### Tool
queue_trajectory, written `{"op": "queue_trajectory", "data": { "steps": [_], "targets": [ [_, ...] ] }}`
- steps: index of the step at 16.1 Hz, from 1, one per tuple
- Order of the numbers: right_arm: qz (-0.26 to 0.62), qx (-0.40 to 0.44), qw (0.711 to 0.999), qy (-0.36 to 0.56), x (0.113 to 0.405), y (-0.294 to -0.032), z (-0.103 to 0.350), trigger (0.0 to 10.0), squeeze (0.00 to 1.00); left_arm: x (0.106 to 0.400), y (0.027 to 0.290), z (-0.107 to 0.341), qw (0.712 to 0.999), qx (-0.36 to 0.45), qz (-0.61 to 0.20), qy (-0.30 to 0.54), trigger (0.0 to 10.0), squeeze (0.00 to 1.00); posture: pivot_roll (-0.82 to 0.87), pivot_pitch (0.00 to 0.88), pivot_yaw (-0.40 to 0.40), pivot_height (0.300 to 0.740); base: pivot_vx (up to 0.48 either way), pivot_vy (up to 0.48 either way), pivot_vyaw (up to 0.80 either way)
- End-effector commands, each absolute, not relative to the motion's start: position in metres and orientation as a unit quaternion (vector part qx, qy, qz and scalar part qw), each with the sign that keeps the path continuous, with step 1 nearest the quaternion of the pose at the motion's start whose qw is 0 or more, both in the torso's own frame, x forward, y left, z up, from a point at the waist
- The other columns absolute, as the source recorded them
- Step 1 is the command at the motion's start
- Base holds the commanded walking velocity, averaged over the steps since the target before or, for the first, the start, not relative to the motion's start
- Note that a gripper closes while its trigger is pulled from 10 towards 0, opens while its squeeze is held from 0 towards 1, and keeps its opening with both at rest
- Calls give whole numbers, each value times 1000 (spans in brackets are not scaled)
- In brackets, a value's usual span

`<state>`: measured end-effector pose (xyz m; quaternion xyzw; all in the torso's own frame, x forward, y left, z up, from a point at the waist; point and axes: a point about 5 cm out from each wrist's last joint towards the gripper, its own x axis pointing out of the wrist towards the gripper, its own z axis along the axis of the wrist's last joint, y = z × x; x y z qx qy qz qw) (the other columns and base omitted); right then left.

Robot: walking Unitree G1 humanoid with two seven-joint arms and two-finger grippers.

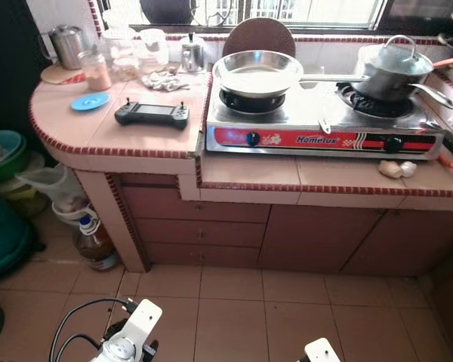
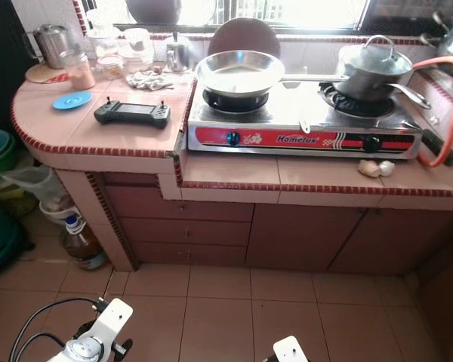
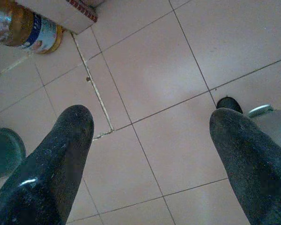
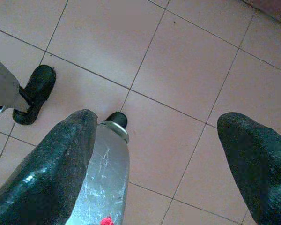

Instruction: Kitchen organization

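Both arms hang low over the tiled floor [image 1: 234, 302]. The left gripper [image 3: 150, 140] has its two black fingers spread wide with only floor tiles between them; the right gripper [image 4: 154, 140] is spread the same way and holds nothing.

On the floor at the left, beside the counter's rounded end, stands a bottle of amber liquid [image 1: 96, 243], with a clear plastic bag [image 1: 53, 185] behind it and green tubs [image 1: 4, 151] further left.

Above the cabinet doors, two garlic bulbs [image 1: 397, 169] lie on the counter's [image 1: 151, 139] near edge at the right. Behind them sits a two-burner gas stove [image 1: 325, 124]: a steel pan [image 1: 257, 73] on the left burner, a lidded pot [image 1: 389, 69] on the right. Left of the stove lies a black handheld controller [image 1: 152, 115], then a blue lid [image 1: 89, 101]. Farther back stand a jar of pinkish powder [image 1: 96, 72], clear containers [image 1: 140, 51], a small steel jug [image 1: 192, 54] and a kettle [image 1: 66, 44] by the window.
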<state>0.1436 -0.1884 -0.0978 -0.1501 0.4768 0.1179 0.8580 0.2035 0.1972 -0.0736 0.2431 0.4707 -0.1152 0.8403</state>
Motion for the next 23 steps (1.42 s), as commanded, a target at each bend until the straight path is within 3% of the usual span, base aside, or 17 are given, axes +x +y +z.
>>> {"op": "queue_trajectory", "data": {
  "steps": [1, 9, 23],
  "targets": [
    [111, -153, 856, 482, 141, -192, -98, 10000, 0, 204, 196, -73, 838, 246, -124, 471, 10000, 0, 166, 0, -3, 740, 0, 0, 0],
    [116, -171, 850, 485, 140, -201, -97, 10000, 0, 203, 192, -75, 841, 214, -129, 481, 10000, 0, 160, 0, -29, 740, 0, 0, 0],
    [114, -160, 851, 488, 138, -194, -99, 10000, 0, 205, 196, -73, 839, 221, -132, 480, 10000, 0, 166, 0, -10, 740, 0, -272, 0]
  ]
}}
